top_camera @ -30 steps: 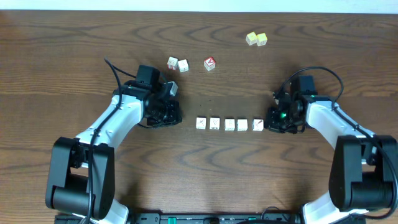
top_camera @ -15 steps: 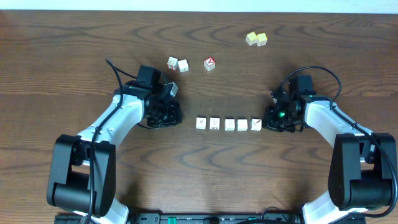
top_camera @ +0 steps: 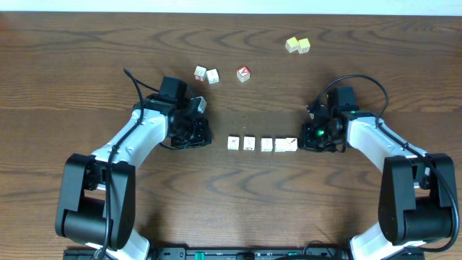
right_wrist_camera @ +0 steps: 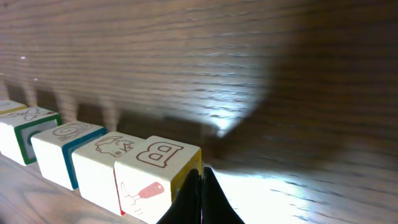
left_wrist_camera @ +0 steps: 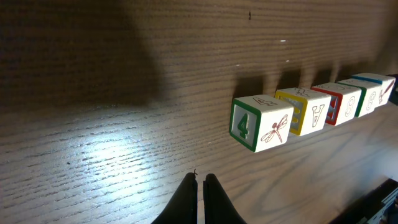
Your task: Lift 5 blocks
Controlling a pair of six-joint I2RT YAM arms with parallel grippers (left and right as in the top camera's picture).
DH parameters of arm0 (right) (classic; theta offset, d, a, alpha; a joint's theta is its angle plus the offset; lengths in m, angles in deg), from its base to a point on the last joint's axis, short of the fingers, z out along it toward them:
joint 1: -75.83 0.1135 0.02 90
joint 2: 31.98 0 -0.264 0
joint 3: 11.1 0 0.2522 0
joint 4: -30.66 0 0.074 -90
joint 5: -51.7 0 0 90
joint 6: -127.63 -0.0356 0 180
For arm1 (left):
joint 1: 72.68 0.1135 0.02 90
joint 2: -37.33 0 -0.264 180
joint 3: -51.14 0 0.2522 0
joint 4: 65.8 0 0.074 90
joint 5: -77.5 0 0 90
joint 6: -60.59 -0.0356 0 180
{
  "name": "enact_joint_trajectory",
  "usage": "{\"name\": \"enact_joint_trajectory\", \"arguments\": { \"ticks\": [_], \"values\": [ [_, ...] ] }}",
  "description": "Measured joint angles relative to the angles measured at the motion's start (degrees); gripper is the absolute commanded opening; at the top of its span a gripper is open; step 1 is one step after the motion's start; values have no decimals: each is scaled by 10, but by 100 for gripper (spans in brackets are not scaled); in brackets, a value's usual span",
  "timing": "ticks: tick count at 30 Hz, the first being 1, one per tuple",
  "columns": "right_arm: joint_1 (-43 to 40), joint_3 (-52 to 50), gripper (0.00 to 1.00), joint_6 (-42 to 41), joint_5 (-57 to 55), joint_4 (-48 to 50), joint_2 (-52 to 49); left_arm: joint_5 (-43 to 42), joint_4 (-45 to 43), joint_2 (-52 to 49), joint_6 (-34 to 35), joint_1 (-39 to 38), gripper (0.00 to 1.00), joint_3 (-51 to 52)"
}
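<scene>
two arms bracket a row of five blocks point(top_camera: 264, 144) lying near the middle of the wooden table point(top_camera: 375, 58). we read the line-up as a set-up for a squeeze lift: each cube is far smaller than a gripper, so clamping the whole row from both ends looks like the way to raise all five at once.

the right gripper point(right_wrist_camera: 202, 176), jaws pressed together and holding nothing, sits against the block marked b point(right_wrist_camera: 158, 171) at the right end, where the last two cubes touch. the left gripper point(left_wrist_camera: 200, 182), fingers closed to a thin slit and also empty, points at the block marked 4 point(left_wrist_camera: 261, 123) but stands apart from it. small gaps show between the remaining cubes, so we judge the row not yet tight enough to lift.

farther back, out of play, lie two pale yellow cubes point(top_camera: 297, 45), a red-faced cube point(top_camera: 243, 74) and two more whitish cubes point(top_camera: 206, 74). the tabletop is dark, grained wood, glaring under the wrist lights. of the room we see only a pale strip point(top_camera: 231, 6) beyond the far edge.
</scene>
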Motion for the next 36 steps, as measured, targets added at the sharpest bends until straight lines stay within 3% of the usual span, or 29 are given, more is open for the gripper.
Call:
{"name": "enact_joint_trajectory", "arguments": {
  "ticks": [27,36],
  "values": [
    [3,0,1,-2,0,2,0,-17,-45,-42,28,0,7,0],
    [3,0,1,-2,1,1,0,-31,-51,-46,43,-39,7,0]
  ]
}}
